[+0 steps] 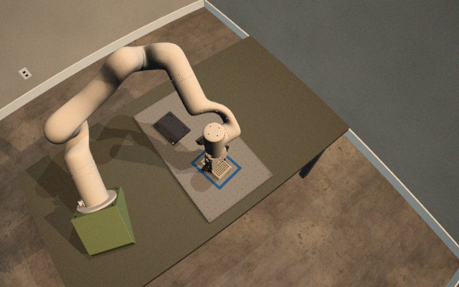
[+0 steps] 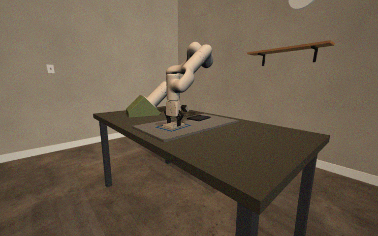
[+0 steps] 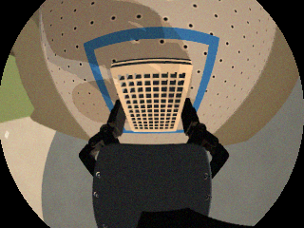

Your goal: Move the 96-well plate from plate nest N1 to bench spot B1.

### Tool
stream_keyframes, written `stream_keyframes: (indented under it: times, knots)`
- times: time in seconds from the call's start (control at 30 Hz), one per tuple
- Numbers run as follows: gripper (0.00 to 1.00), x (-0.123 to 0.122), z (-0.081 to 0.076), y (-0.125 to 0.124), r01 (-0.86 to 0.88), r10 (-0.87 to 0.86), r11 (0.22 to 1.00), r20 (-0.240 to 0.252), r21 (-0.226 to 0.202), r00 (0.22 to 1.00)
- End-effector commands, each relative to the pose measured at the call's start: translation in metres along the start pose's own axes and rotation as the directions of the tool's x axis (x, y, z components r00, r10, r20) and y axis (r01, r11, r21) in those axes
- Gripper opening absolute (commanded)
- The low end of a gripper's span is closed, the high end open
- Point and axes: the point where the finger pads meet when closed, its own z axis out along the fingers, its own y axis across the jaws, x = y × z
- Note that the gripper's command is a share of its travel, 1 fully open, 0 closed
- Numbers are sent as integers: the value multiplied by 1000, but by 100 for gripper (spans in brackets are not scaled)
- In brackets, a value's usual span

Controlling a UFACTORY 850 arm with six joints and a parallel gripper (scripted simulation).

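The arm's wrist hides part of the 96-well plate (image 1: 221,168) from above.

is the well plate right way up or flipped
Right way up: the plate shows its grid of open wells facing the wrist camera, lying inside the blue outline.
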Motion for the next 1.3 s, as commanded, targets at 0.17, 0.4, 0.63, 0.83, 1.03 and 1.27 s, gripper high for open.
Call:
stream_keyframes:
  times: [0.17, 0.4, 0.63, 0.83, 1.03, 1.27]
  knots:
    - [100, 0, 0, 1, 0, 0, 1000, 1, -1, 1000]
    - [100, 0, 0, 1, 1, -1, 1000, 1, -1, 1000]
    - [100, 0, 0, 1, 1, -1, 1000, 1, -1, 1000]
    - [100, 0, 0, 1, 1, -1, 1000, 1, -1, 1000]
    - [100, 0, 0, 1, 1, -1, 1000, 1, -1, 1000]
    - [100, 0, -19, 1, 1, -1, 1000, 1, -1, 1000]
